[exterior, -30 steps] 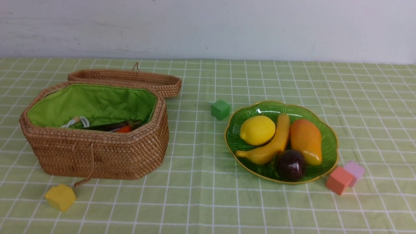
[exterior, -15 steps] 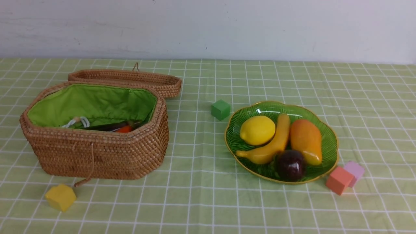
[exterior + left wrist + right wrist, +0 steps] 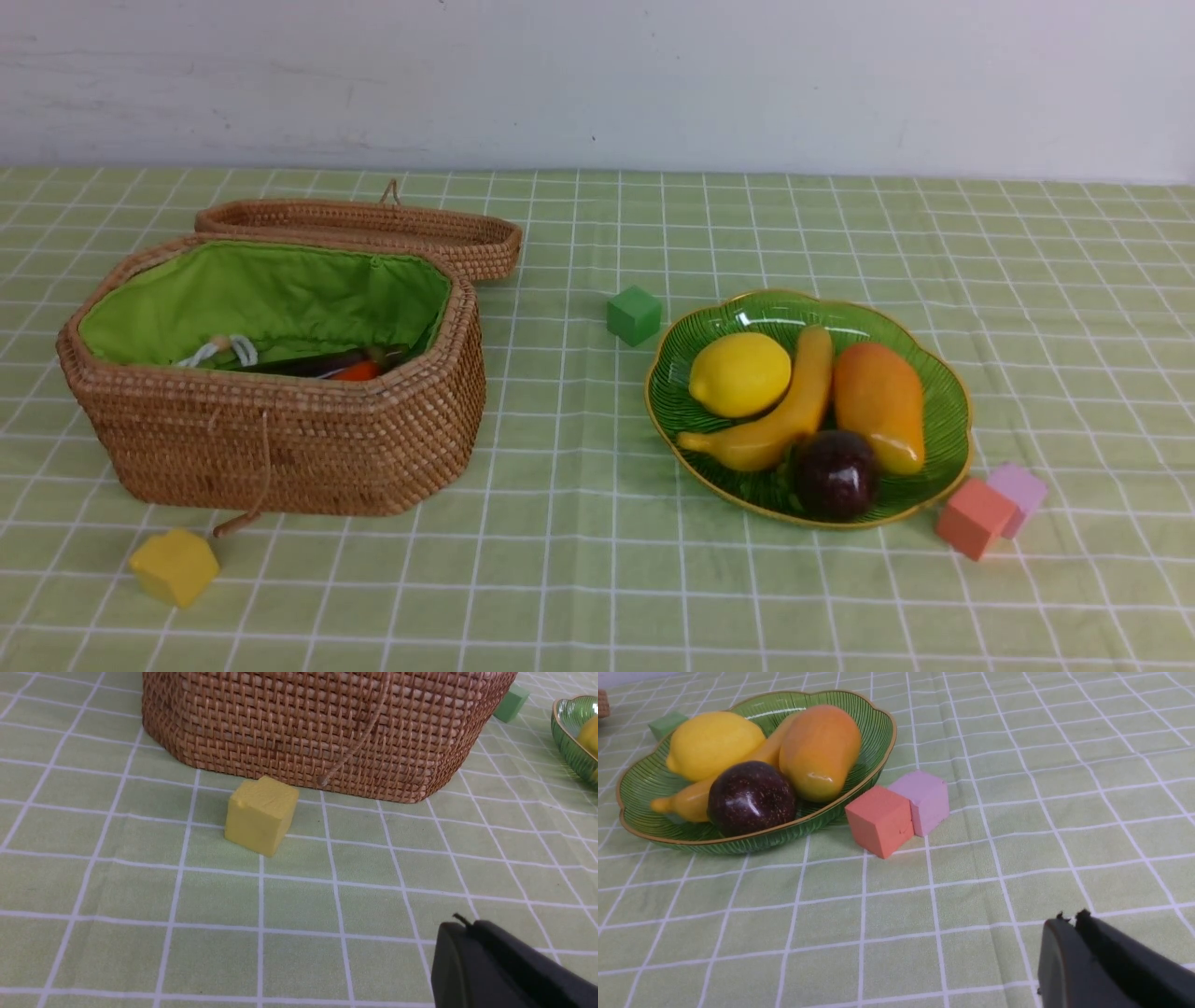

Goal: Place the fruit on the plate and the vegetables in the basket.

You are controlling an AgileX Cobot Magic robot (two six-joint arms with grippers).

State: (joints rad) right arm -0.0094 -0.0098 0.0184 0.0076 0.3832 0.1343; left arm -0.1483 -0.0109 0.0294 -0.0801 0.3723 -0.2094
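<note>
Basket [image 3: 280,439] is sitting on the left side of the table [image 3: 579,579], lid [image 3: 364,229] flipped open behind it and green lining [image 3: 280,294] showing. Inside, only a dark purple eggplant [image 3: 313,364] and a bit of red-orange carrot [image 3: 355,371] are peeking over the near wall next to the white drawstring [image 3: 224,350]; rest of the contents is hidden.

Plate [image 3: 943,411] is sitting on the right, holding all four fruits: lemon [image 3: 739,373] at its left, banana [image 3: 780,411] lying diagonally down the middle, mango [image 3: 879,403] on the right, mangosteen [image 3: 834,474] at the near edge, touching banana and mango.

Loose cubes are lying outside both containers: yellow cube [image 3: 175,567] just in front of the basket, green cube [image 3: 634,315] near the plate's far left rim, red cube [image 3: 974,518] and pink cube [image 3: 1019,490] touching each other beside the plate's near right edge.

Left hand [image 3: 460,933] is hovering low over bare cloth, clenched, grasping nothing. Right hand [image 3: 1069,926] is also over bare cloth, fingers pressed together, empty.
</note>
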